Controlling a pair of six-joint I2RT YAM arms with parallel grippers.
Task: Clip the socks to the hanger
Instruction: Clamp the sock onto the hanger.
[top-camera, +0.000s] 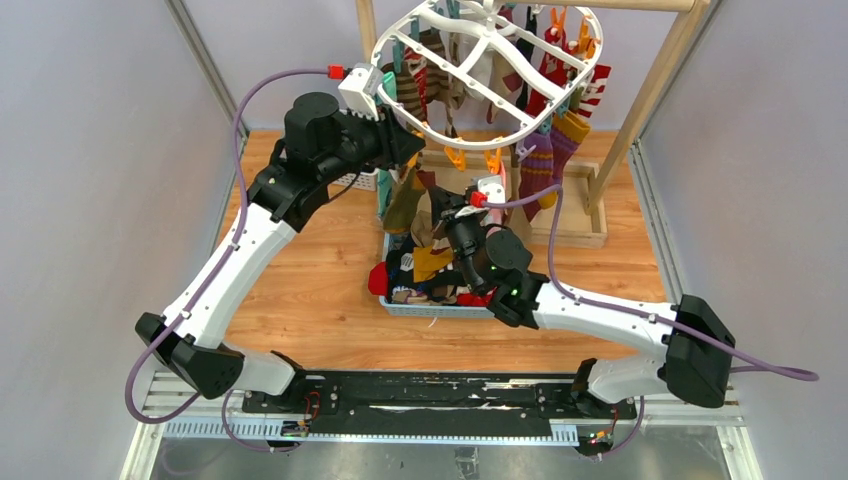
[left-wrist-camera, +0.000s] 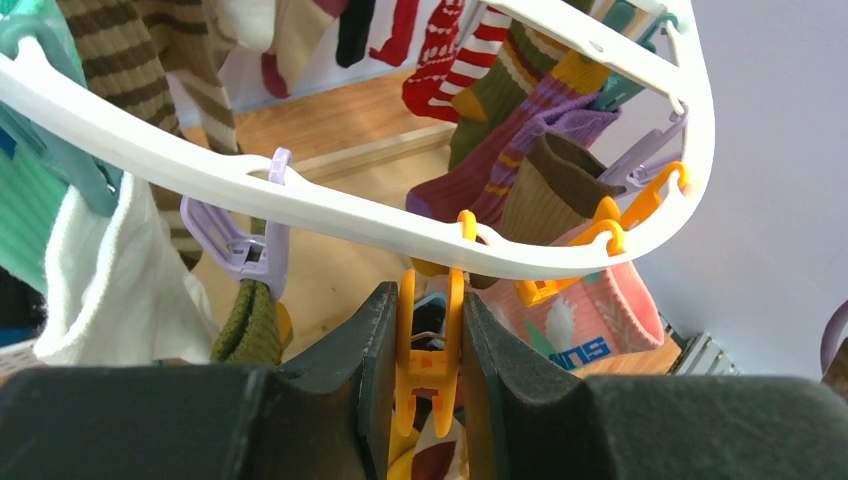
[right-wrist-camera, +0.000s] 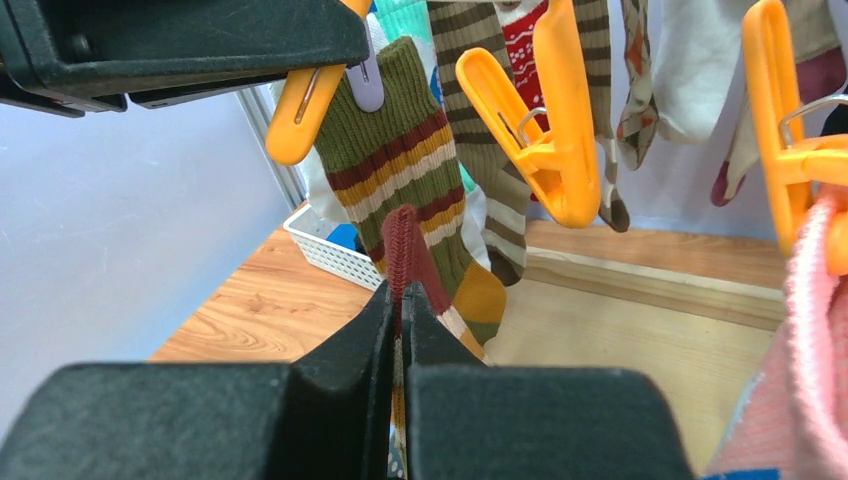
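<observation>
The white oval hanger (top-camera: 440, 135) hangs at the back, with several socks clipped to it. My left gripper (left-wrist-camera: 430, 300) is shut on an orange clothespin (left-wrist-camera: 430, 360) that dangles from the hanger's rim (left-wrist-camera: 350, 205), squeezing its handles. In the top view the left gripper (top-camera: 410, 148) sits at the ring's near left edge. My right gripper (right-wrist-camera: 402, 295) is shut on the cuff of a dark red sock (right-wrist-camera: 404, 240) and holds it up just below the left fingers (right-wrist-camera: 180, 40). It shows in the top view (top-camera: 442, 208) above the basket.
A blue basket (top-camera: 392, 306) of loose socks lies under the hanger. A white lattice basket (right-wrist-camera: 330, 250) stands at the back left. The wooden pole rack (top-camera: 650, 90) carries the hanger. An olive striped sock (right-wrist-camera: 400, 160) and free orange clothespins (right-wrist-camera: 560, 150) hang close by.
</observation>
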